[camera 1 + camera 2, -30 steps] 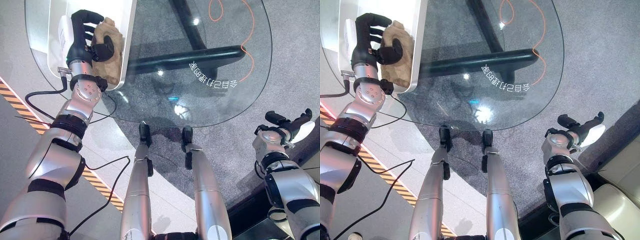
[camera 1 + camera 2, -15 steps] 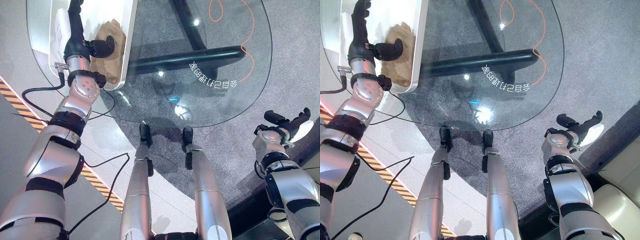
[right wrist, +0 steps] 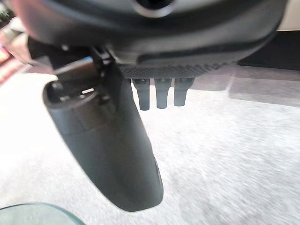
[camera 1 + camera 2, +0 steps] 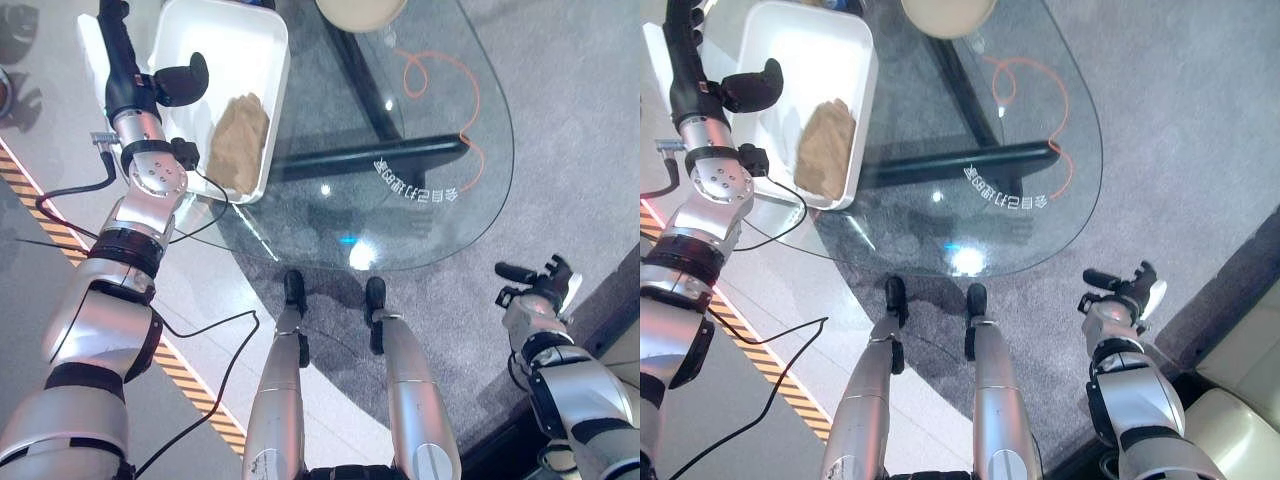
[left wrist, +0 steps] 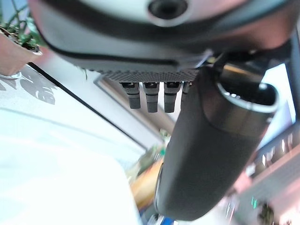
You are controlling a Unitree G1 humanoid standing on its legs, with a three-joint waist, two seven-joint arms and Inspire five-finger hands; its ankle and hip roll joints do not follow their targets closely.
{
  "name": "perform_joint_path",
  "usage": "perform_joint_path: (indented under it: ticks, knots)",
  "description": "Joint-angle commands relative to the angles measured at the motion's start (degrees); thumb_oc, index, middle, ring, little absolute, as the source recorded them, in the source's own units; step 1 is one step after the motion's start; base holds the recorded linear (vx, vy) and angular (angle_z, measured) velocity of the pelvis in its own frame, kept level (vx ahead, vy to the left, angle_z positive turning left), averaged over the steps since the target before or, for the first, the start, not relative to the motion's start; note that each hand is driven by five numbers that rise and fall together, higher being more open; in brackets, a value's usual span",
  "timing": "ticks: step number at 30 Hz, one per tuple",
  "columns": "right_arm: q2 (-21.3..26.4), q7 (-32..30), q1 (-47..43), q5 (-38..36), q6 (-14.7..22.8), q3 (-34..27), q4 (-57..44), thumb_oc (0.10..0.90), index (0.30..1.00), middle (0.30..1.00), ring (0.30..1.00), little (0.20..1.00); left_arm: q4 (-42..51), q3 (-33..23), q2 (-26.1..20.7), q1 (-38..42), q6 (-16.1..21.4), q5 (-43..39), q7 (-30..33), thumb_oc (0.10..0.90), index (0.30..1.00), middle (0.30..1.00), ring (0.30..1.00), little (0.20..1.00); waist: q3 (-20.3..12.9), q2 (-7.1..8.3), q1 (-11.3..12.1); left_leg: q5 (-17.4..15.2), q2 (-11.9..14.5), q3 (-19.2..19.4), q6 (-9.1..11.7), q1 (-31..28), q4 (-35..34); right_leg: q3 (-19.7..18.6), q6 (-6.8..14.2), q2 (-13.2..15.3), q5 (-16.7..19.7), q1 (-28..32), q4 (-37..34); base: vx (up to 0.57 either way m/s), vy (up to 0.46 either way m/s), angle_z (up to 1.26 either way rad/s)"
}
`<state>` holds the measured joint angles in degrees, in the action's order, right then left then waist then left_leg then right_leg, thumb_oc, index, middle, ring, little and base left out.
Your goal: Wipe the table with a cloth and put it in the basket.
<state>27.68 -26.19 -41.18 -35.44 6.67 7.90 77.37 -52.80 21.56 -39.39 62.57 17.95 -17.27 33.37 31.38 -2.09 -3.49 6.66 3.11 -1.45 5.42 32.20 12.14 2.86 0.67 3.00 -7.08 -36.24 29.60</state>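
The brown cloth (image 4: 238, 142) lies crumpled in the white basket (image 4: 235, 40), which stands on the left part of the glass table (image 4: 480, 200). My left hand (image 4: 122, 85) is raised just left of the basket, open, fingers straight and thumb (image 5: 211, 154) pointing over the basket's rim, holding nothing. It is apart from the cloth. My right hand (image 4: 535, 290) hangs low at the right, off the table and above the grey carpet, open and empty, with its thumb (image 3: 112, 150) and fingers relaxed.
A round beige object (image 4: 360, 10) sits at the table's far edge. Through the glass I see the table's black base (image 4: 370, 160), and an orange line is printed on the glass. Yellow-black floor tape (image 4: 30, 200) runs along the left.
My left hand let go of the cloth and drew back to the left of the basket; the cloth stays inside. The camera has shifted, showing more of the far table.
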Motion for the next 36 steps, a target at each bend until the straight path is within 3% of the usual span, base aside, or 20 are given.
perform_joint_path:
  ticks: [1,12,18,21,23,29,32,33,34,36]
  knots:
    - [1.48,1.17,4.44,0.66,0.12,-1.10,0.72,0.800,0.900,0.900,0.900,0.900,1.65,-7.13,-6.22,-0.94,5.20,-4.29,1.27,0.800,0.900,0.900,0.900,0.900,-4.27,0.39,1.05,-7.14,-5.05,1.28,-2.65,-5.54,1.68,0.12,2.52,-1.98,4.12,6.32,-10.78,0.11,-0.019,-0.08]
    - [0.74,3.25,18.75,7.05,-1.93,-6.01,-0.70,0.800,0.900,0.900,0.900,0.900,3.24,-18.87,-6.54,-24.47,5.95,-7.76,-6.50,0.800,0.900,0.900,0.900,0.900,-13.47,0.19,3.02,-5.95,-5.24,1.13,-2.76,-21.17,-9.78,1.22,3.10,-0.17,5.89,23.50,-22.04,0.10,-0.010,-0.03]
    - [-0.90,2.98,25.81,11.47,-2.91,-8.12,-1.62,0.800,0.900,0.900,0.900,0.900,3.76,-26.16,-2.27,-38.95,6.47,-8.57,-12.06,0.800,0.900,0.900,0.900,0.900,-18.15,0.15,4.13,-5.86,-5.12,0.54,-2.98,-27.16,-13.08,2.04,3.25,-0.03,6.21,30.47,-25.84,0.13,-0.012,0.10]
    - [-3.16,2.69,30.23,15.37,-4.13,-8.86,-1.51,0.800,0.900,0.900,0.900,0.900,1.95,-28.76,2.74,-48.20,5.07,-6.21,-15.18,0.800,0.900,0.900,0.900,0.900,-21.53,0.53,4.92,-5.87,-5.03,-0.30,-3.32,-30.36,-14.67,2.27,3.33,-0.21,6.31,34.20,-27.70,0.14,-0.012,0.12]
    - [-4.15,2.63,31.80,17.14,-4.97,-8.53,-1.35,0.800,0.900,0.900,0.900,0.900,-0.17,-28.71,5.22,-51.52,5.43,-4.15,-16.64,0.800,0.900,0.900,0.900,0.900,-22.92,0.72,5.16,-5.87,-4.87,-0.48,-3.44,-31.84,-15.53,2.45,3.36,-0.32,6.46,35.69,-28.63,0.10,0.008,0.08]
    - [-4.38,7.72,33.16,24.15,-8.46,-6.66,1.33,0.800,0.900,0.900,0.900,0.900,-9.76,-26.46,9.89,-56.30,1.87,-1.98,-24.00,0.800,0.900,0.900,0.900,0.900,-25.43,1.11,5.80,-5.95,-4.07,0.02,-3.09,-34.53,-17.14,3.53,3.78,-0.07,7.28,39.47,-31.91,0.02,0.020,0.05]
    - [-4.87,12.54,33.37,27.83,-9.92,-5.26,2.60,0.800,0.900,0.900,0.900,0.900,-15.24,-25.34,12.48,-57.62,-2.52,-2.04,-29.59,0.800,0.900,0.900,0.900,0.900,-26.37,1.28,5.82,-6.26,-3.83,0.46,-2.90,-35.23,-17.14,3.96,4.11,0.14,7.82,40.67,-33.38,0.00,0.000,0.00]
    - [-4.96,13.12,33.40,28.20,-10.16,-5.06,2.67,0.800,0.900,0.900,0.900,0.900,-15.83,-25.13,12.78,-57.78,-2.24,-1.77,-29.72,0.800,0.900,0.900,0.900,0.900,-26.42,1.30,5.79,-6.27,-3.81,0.52,-2.89,-35.32,-17.14,3.98,4.14,0.14,7.86,40.75,-33.46,0.00,0.000,0.00]
    - [-5.42,16.10,33.59,29.45,-10.63,-4.18,3.19,0.800,0.900,0.900,0.900,0.900,-18.21,-24.40,13.94,-58.26,-6.19,-1.58,-32.94,0.800,0.900,0.900,0.900,0.900,-26.68,1.38,5.70,-6.34,-3.66,0.75,-2.84,-35.61,-17.14,4.08,4.22,0.18,7.96,41.02,-33.67,0.00,0.000,0.00]
    - [-6.15,18.74,33.78,31.40,-11.42,-3.36,4.02,0.800,0.900,0.900,0.900,0.900,-21.02,-23.35,15.44,-58.66,-7.42,2.79,-33.48,0.800,0.900,0.900,0.900,0.900,-27.08,1.54,5.64,-6.39,-3.61,0.96,-2.85,-35.87,-17.14,4.12,4.34,0.26,8.02,41.31,-33.92,0.00,0.000,0.00]
